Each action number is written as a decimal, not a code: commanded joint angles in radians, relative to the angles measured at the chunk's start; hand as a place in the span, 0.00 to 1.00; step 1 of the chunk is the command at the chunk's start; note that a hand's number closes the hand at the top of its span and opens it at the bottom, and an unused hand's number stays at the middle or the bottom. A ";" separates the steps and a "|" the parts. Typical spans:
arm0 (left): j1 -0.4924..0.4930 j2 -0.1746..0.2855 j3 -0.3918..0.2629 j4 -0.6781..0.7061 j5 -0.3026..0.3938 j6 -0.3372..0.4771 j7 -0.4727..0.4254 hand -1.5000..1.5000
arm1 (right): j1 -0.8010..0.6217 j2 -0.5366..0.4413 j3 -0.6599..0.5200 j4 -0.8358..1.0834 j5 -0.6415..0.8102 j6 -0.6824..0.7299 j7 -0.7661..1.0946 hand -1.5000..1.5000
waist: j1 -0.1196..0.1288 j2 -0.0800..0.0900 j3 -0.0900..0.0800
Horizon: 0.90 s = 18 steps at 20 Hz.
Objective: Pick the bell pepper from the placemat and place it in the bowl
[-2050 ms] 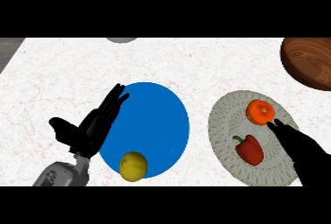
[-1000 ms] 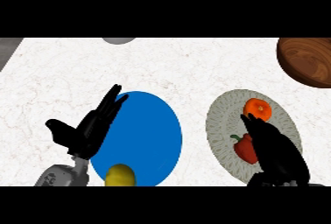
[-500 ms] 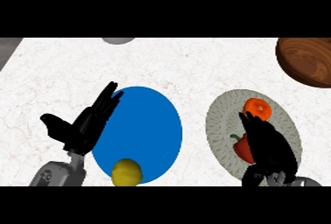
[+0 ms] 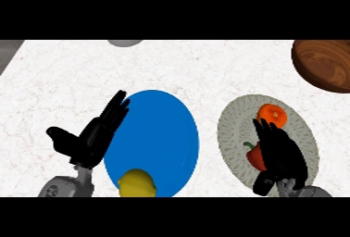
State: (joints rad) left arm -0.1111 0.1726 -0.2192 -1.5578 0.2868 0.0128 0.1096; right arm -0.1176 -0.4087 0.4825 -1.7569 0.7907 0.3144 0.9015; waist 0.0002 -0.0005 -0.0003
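The white marbled counter (image 4: 61, 83) fills the head view.

1. A blue oval plate (image 4: 160, 134) lies at the centre of the counter and runs down to the lower edge of the view.
2. A grey patterned round placemat (image 4: 234, 127) lies just to the right of the blue plate, separated from it by a narrow strip of counter.
3. A dark brown wooden bowl (image 4: 327, 65) sits at the upper right corner, cut off by the edge of the view and well apart from the placemat.
4. My left hand (image 4: 89, 139) shows at the left rim of the blue plate. It is wide open, with the fingers straight and pointing up and to the right and the thumb spread out to the left. It holds nothing.
5. My right hand (image 4: 282, 155) lies over the lower right part of the placemat. Its fingers are stretched out toward the top of the view and are not curled round anything.
6. A yellow lemon (image 4: 137, 183) rests on the lower edge of the blue plate.
7. The red bell pepper (image 4: 253, 156) with its green stem is on the placemat. Its left side shows; the rest is hidden under my right hand. I cannot tell whether the hand touches it.
8. A round orange fruit (image 4: 271, 112) sits on the upper part of the placemat, just beyond my right fingertips.
9. A small grey object (image 4: 125, 42) is cut off at the top edge.
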 commanded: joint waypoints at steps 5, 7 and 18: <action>-0.044 -0.036 0.055 0.060 -0.028 -0.040 0.019 0.50 | -0.048 0.091 -0.089 0.099 0.065 0.035 -0.064 0.00 | 0.001 0.001 0.000; 0.002 -0.062 0.020 -0.042 -0.045 -0.011 0.067 0.50 | 0.014 0.081 -0.068 0.130 0.117 -0.016 -0.124 0.00 | 0.001 0.000 0.000; -0.016 -0.060 0.078 0.027 -0.059 -0.067 0.019 0.50 | -0.024 0.140 -0.059 0.163 0.195 -0.047 -0.259 1.00 | 0.000 0.001 0.000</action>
State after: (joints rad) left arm -0.0958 0.1170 -0.1667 -1.5690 0.2309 -0.0416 0.1319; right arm -0.1218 -0.3119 0.4178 -1.6352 0.9654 0.2543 0.6553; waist -0.0003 -0.0115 -0.0119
